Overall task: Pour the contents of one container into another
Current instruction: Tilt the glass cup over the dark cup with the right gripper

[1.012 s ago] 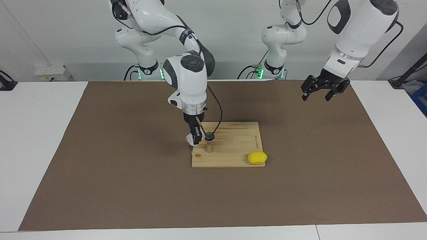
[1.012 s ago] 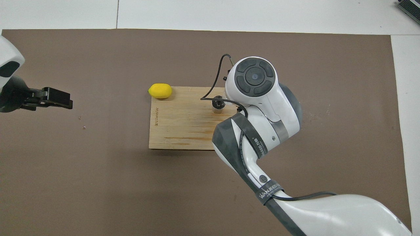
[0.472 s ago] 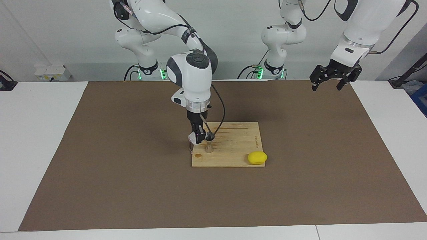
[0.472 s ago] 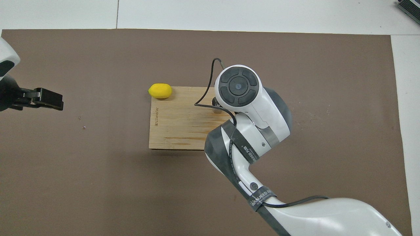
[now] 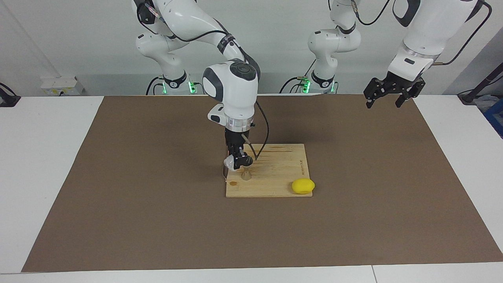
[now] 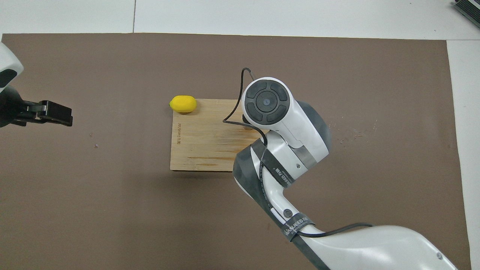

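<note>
Facing view: the right claw [image 5: 236, 162] hangs over the pale wooden cutting board [image 5: 275, 181], clamped on the small clear faceted glass cup [image 5: 229, 162], which it holds tilted just above the grey metal hourglass jigger [image 5: 246, 175]. The jigger stands upright on the board right beneath this claw. The yellow lemon [image 5: 303, 186] lies at the board's corner, toward the left arm's end. The left claw [image 5: 390, 94] waits spread wide over the brown mat on the counter [image 5: 39, 165].

Overhead view: the right arm hides its claw, the cup and most of the jigger. The left claw [image 6: 56, 113] is well apart from the board [image 6: 202, 138] and the lemon [image 6: 182, 104].
</note>
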### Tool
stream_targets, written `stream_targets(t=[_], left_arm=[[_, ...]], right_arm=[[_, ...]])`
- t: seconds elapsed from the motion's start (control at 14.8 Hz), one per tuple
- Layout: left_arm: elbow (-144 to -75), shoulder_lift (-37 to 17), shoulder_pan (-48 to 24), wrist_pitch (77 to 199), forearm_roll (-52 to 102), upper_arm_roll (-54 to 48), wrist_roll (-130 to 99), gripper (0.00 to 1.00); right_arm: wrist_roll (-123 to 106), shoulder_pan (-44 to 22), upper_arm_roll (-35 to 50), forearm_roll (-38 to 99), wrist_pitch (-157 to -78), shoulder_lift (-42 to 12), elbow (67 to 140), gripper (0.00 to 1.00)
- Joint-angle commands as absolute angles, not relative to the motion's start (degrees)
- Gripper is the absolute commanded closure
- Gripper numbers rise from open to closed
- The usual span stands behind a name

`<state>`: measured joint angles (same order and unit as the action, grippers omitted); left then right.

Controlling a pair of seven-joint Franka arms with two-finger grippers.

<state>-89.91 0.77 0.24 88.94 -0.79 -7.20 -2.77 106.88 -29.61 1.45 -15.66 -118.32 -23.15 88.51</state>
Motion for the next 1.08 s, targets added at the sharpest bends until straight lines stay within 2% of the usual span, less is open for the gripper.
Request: stream_targets(t=[0.0,0.14,1.01], left_arm=[[-91.31,1.14,-0.53,90.69,-1.59,-7.03,-2.37,0.0],[-91.67,1.14,0.17,93.59,-0.44,-6.86,-1.76,0.0],[-91.85,1.32,-0.26,92.99,-0.44,-6.77,-2.28,0.0]], right_arm=[[108.19,-30.06,1.49,-18.28,-118.74,-23.82,87.71,0.98],[108.19,-30.58,1.5,-18.98,-118.74,-23.91,87.8,0.98],[108.02,-30.06,1.58,-17.14,-117.16,-23.99,86.31,0.98]])
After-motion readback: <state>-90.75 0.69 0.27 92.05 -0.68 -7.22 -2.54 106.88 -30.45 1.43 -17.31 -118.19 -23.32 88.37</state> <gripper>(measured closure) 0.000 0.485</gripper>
